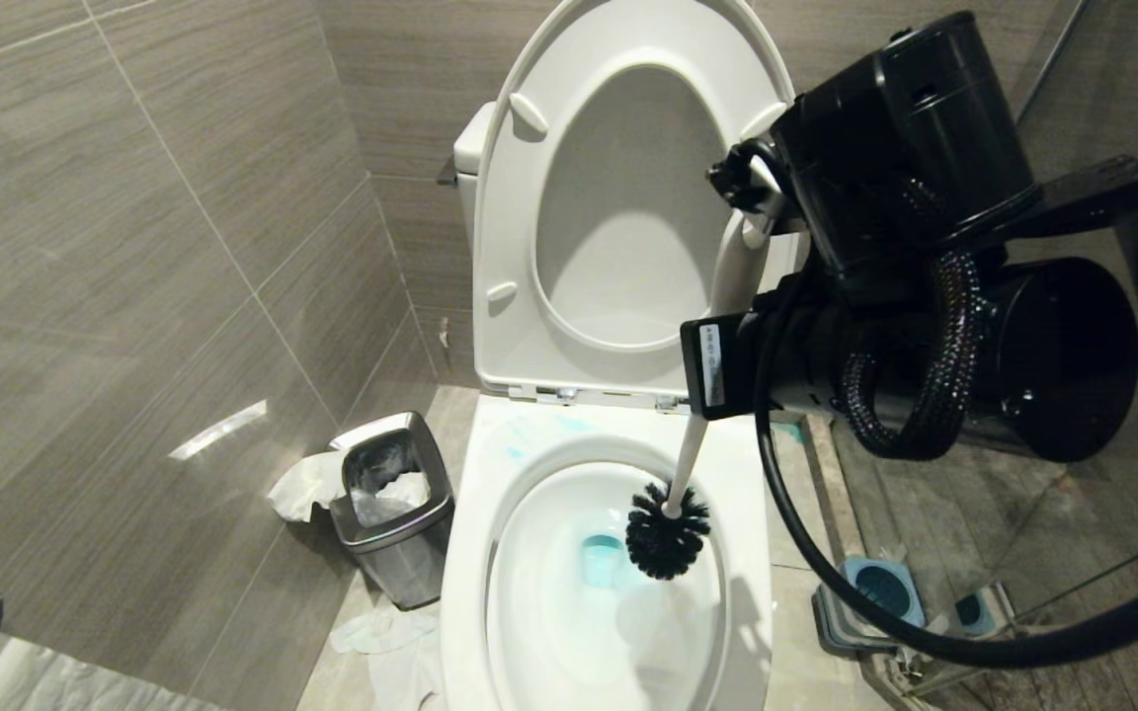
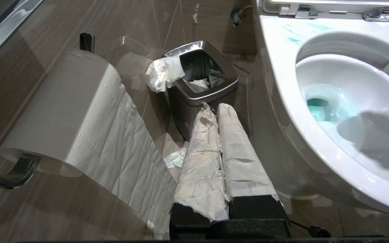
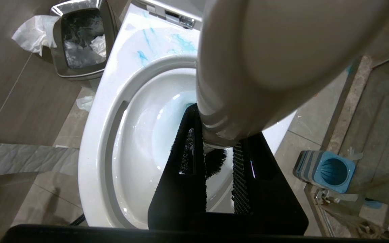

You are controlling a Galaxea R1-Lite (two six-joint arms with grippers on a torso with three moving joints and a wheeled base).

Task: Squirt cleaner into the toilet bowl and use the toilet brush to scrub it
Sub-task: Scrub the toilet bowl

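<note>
A: With blue cleaner (image 1: 601, 555) already tinting the water at the bottom of the toilet bowl (image 1: 490, 553) and streaking its back rim, the squirting step looks done; the bottle itself is nowhere in view.

B: And the scrubbing? The right tool (image 1: 749, 197) is clamped on the upper end of the toilet brush (image 1: 670, 528), whose white handle slants down past the raised seat (image 1: 510, 247) while the black bristle head hangs over the right part of the basin, just above the pale blue pool.

A: I would judge it barely begun (the bristles seem near the ceramic, but contact cannot be confirmed). The smears on the rim remain unwiped, and the inner walls remain to be worked.

B: Returning the brush is also left: its blue-and-grey holder (image 1: 880, 588) stands empty on the floor to the right of the toilet.

A: The left tool (image 2: 219, 135), its fingers wrapped in white paper and pressed together on nothing, is parked low beside the steel waste bin (image 2: 201, 84) and a hanging toilet roll (image 2: 79, 111).

B: Any writing? Only a small white label (image 1: 709, 365) on the right arm, its print too fine to read; no brand shows on toilet, brush or bin.
</note>
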